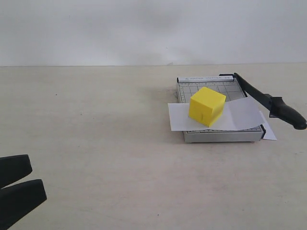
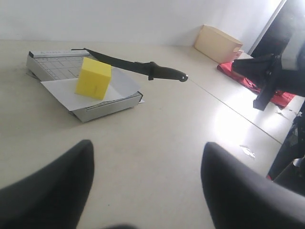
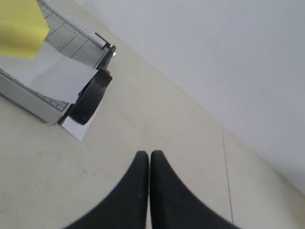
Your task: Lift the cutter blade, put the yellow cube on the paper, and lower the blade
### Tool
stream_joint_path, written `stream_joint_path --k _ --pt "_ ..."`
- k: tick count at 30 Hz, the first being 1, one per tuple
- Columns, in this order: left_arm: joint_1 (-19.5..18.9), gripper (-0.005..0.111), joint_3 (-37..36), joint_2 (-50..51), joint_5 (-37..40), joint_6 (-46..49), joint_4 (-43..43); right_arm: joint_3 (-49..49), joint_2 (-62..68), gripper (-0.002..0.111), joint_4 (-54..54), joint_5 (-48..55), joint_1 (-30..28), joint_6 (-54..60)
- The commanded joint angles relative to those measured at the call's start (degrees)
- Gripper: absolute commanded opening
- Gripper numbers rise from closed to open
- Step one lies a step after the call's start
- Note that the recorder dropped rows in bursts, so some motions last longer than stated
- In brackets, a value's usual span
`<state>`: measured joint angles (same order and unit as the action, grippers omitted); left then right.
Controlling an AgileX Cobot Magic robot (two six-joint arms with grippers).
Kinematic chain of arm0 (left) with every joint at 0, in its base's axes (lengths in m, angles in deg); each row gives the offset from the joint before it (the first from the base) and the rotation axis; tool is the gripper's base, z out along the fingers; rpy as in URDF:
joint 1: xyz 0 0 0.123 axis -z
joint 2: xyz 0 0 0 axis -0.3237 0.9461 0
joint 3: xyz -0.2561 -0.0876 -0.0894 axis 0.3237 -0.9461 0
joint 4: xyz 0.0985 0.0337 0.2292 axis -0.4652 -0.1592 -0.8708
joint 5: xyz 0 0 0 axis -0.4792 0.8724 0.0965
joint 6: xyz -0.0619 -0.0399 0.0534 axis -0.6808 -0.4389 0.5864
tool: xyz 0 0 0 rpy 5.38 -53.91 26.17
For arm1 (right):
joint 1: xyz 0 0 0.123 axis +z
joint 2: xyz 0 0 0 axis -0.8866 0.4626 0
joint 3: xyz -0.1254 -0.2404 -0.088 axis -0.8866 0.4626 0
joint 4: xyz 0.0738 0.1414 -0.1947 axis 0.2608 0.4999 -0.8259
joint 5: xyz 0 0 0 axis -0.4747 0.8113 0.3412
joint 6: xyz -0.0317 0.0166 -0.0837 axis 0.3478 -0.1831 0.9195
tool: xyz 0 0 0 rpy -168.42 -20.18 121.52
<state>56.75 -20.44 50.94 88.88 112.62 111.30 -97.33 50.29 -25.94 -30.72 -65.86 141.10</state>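
The yellow cube (image 1: 206,106) sits on the white paper (image 1: 242,115), which lies across the grey gridded cutter board (image 1: 211,88). The cutter blade (image 1: 259,97) runs along the board's right edge at a low angle. Its thick black handle (image 1: 290,116) sticks out past the board's front corner. My left gripper (image 1: 37,178) is open at the bottom left, far from the board, with nothing between its fingers (image 2: 57,181). My right gripper (image 3: 149,153) is shut and empty over bare table, near the handle end (image 3: 90,98); the exterior view does not show it.
The beige table (image 1: 105,134) runs back to a white wall. In the left wrist view a cardboard box (image 2: 218,42), a red object (image 2: 281,98) and a black arm part (image 2: 269,76) lie beyond a table seam, off to the cutter's side.
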Motion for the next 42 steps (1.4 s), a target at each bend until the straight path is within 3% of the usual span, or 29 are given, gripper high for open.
stream_joint_path --k 1,10,38,42 --pt "0.1 0.062 0.3 -0.5 0.2 0.3 0.0 5.2 -5.1 0.001 1.4 -0.9 0.0 0.2" --pt "0.1 0.062 0.3 -0.5 0.3 0.4 0.0 10.9 -14.6 0.001 4.5 -1.0 0.0 0.2" --pt "0.1 0.062 0.3 -0.5 1.5 0.4 0.0 10.9 -15.2 0.001 6.3 2.4 0.0 0.2" --pt "0.1 0.062 0.3 -0.5 -1.0 0.4 0.0 10.9 -15.2 0.001 6.3 2.4 0.0 0.2"
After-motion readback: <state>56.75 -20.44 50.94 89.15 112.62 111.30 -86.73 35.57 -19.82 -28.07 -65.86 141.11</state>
